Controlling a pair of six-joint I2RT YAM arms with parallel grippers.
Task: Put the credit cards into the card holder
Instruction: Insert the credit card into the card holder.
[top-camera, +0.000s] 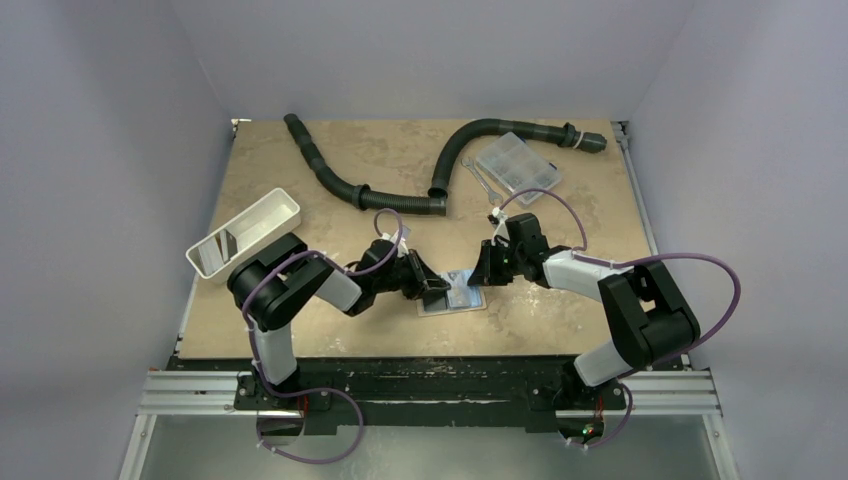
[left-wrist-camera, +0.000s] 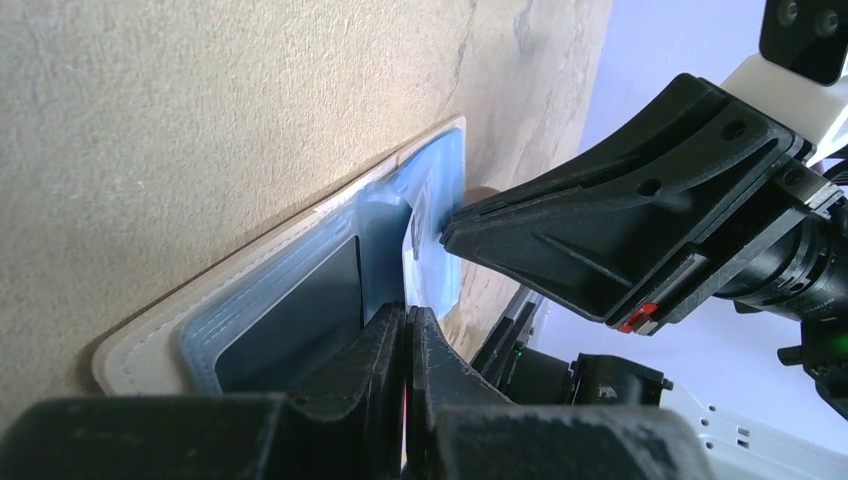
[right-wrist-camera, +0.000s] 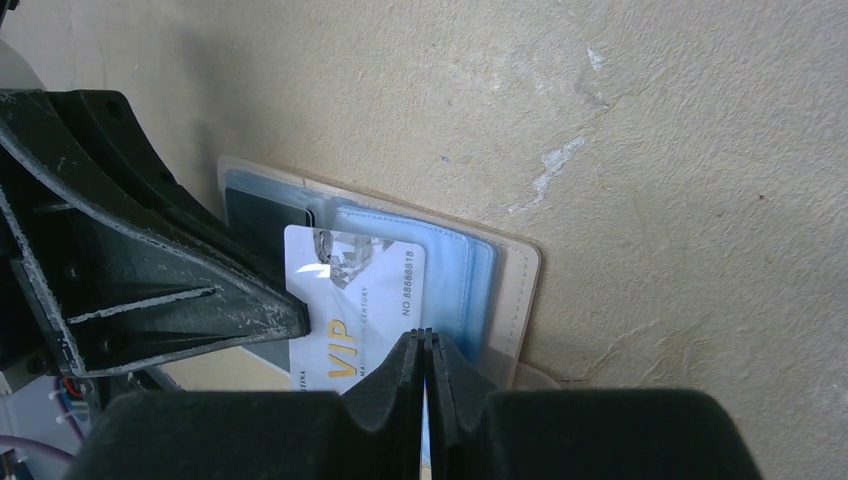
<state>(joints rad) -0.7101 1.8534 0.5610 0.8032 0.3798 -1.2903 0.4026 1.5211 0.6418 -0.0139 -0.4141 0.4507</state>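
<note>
The tan card holder (top-camera: 455, 296) lies open on the table between both grippers, pale blue sleeves up; it also shows in the left wrist view (left-wrist-camera: 150, 345) and the right wrist view (right-wrist-camera: 520, 290). A dark credit card (left-wrist-camera: 290, 320) sits in its left pocket. A pale credit card marked VIP (right-wrist-camera: 350, 290) lies partly inside a blue sleeve. My left gripper (top-camera: 437, 287) (left-wrist-camera: 408, 315) is shut, its tip touching the VIP card's left edge. My right gripper (top-camera: 480, 275) (right-wrist-camera: 427, 338) is shut on the edge of a blue sleeve beside that card.
A white oblong tray (top-camera: 245, 232) stands at the left edge. Two black corrugated hoses (top-camera: 340, 180) (top-camera: 480, 140) lie across the back. A clear compartment box (top-camera: 517, 163) and a small wrench (top-camera: 483, 185) sit at the back right.
</note>
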